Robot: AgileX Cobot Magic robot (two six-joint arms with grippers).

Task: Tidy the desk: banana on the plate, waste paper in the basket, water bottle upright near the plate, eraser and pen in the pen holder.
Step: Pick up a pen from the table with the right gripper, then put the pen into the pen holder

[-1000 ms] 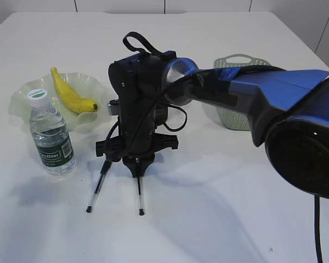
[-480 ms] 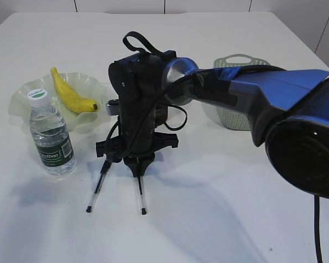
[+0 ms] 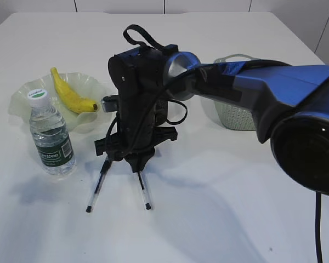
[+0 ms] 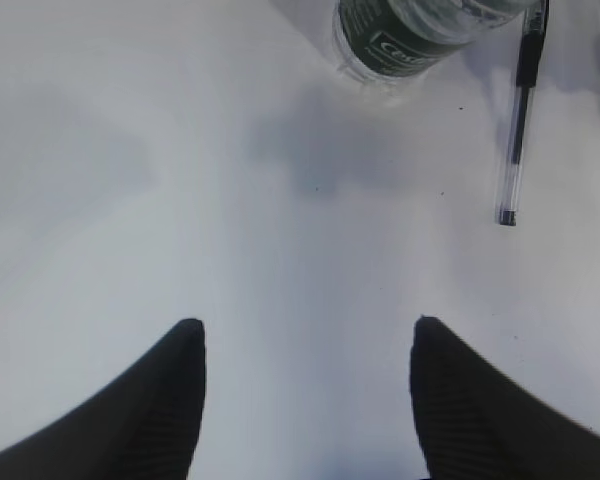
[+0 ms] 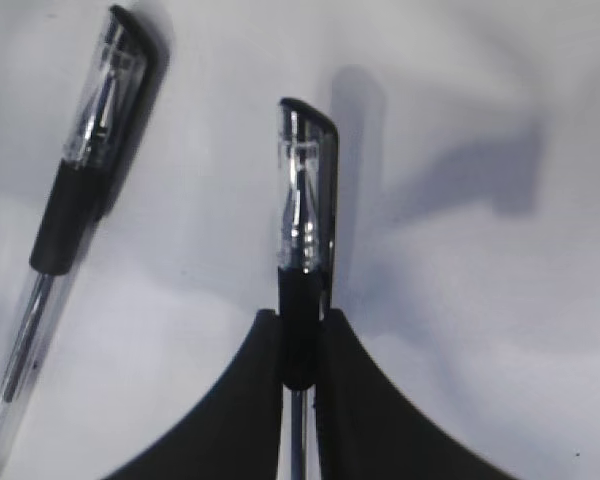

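Black right gripper (image 5: pixel 300 350) jaws around pen (image 5: pixel 302 200).

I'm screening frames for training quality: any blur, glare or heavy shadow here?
Exterior view: sharp, soft shadows under the right gripper. Left wrist view: left gripper fingers blurred, pen crisp. Right wrist view: held pen slightly soft, casting a dark shadow.

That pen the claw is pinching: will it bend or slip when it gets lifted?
The pen looks like rigid clear plastic, so it probably won't bend. The right gripper pinches its dark grip section, which likely resists slipping. Held near one end, it may tilt.
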